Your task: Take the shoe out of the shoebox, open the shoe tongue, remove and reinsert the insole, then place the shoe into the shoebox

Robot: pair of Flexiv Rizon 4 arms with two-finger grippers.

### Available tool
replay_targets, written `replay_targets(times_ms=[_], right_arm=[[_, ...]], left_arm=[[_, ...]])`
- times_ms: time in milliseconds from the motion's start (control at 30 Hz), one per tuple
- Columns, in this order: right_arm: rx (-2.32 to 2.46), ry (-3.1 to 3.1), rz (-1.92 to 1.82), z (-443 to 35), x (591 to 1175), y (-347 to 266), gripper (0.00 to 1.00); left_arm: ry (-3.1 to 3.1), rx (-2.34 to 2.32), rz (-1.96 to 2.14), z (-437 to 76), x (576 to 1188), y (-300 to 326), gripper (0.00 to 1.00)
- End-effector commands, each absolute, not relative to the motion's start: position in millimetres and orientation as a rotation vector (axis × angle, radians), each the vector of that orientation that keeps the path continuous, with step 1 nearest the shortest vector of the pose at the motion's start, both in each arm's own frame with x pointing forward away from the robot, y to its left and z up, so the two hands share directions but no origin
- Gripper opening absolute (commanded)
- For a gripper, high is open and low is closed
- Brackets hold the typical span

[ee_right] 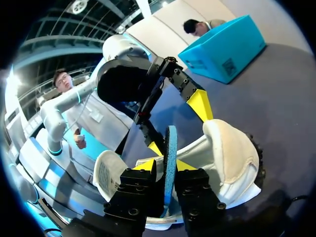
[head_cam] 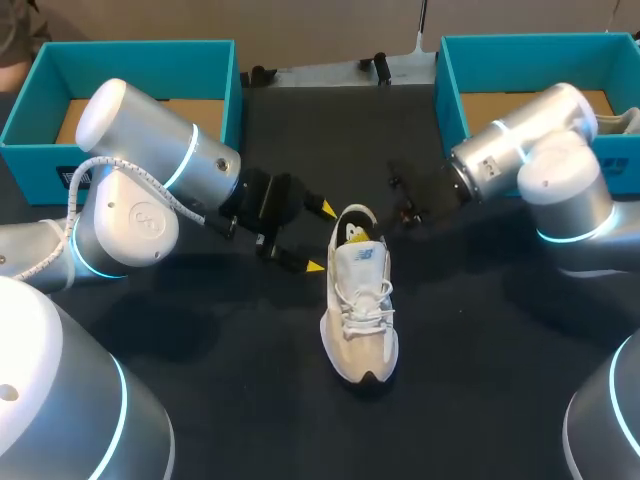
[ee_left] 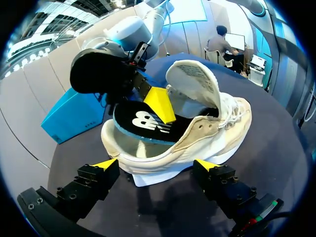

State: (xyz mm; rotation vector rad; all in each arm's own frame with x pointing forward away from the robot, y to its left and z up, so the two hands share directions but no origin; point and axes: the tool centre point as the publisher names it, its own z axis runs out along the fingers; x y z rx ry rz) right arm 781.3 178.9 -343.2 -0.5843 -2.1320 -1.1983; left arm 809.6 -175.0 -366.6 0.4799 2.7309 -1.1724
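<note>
At the far left the left shoebox (head_cam: 140,46) sits open at the back of the table, well clear of the work. I take it that this leaves room to handle the shoe on the mat. In front of it the left gripper (head_cam: 318,237) hangs with its fingers spread wide and nothing in them, just beside the heel end. It looks placed to steady the shoe if it shifts.

The shoe (head_cam: 362,310) lies in the middle of the table, out of either box, toe towards the robot. Its tongue (ee_left: 192,79) stands up but leans back towards the heel, with the mouth open. The insole (ee_right: 170,148) stands on edge, partly out of the heel opening.

The right gripper (ee_right: 165,170) has its fingers closed on the insole's edge from both sides, so I judge the insole step is in hand. Behind it stands the right shoebox (head_cam: 520,42).
</note>
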Motion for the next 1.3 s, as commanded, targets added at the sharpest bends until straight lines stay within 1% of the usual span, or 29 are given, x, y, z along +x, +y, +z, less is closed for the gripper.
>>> replay_targets(times_ms=[33, 433, 600, 667, 700, 733, 800, 833, 933, 1000, 1300], right_arm=[[-0.573, -2.130, -1.181, -345, 786, 179, 0.00], [-0.592, -2.056, -1.105, -365, 764, 184, 0.00], [-0.604, -2.056, -1.103, -367, 761, 183, 0.00], [-0.605, -2.068, -1.107, -363, 763, 181, 0.04], [-0.605, -2.074, -1.108, -361, 763, 180, 0.07], [-0.605, -2.081, -1.110, -359, 764, 179, 0.14], [-0.605, -2.092, -1.113, -353, 766, 178, 0.19], [-0.606, -2.099, -1.113, -351, 767, 178, 0.25], [-0.608, -2.112, -1.116, -347, 767, 177, 0.27], [-0.607, -2.121, -1.123, -344, 767, 177, 0.30], [-0.587, -2.157, -1.125, -332, 773, 178, 0.34]], left_arm=[[2.731, 0.479, -1.169, -367, 809, -176, 1.00], [2.731, 0.479, -1.169, -367, 809, -176, 1.00], [2.731, 0.479, -1.169, -367, 809, -176, 1.00], [2.731, 0.479, -1.169, -367, 809, -176, 1.00], [2.731, 0.479, -1.169, -367, 809, -176, 1.00], [2.731, 0.479, -1.169, -367, 809, -176, 1.00], [2.731, 0.479, -1.169, -367, 809, -176, 1.00], [2.731, 0.479, -1.169, -367, 809, -176, 1.00], [2.731, 0.479, -1.169, -367, 809, -176, 1.00], [2.731, 0.479, -1.169, -367, 809, -176, 1.00], [2.731, 0.479, -1.169, -367, 809, -176, 1.00]])
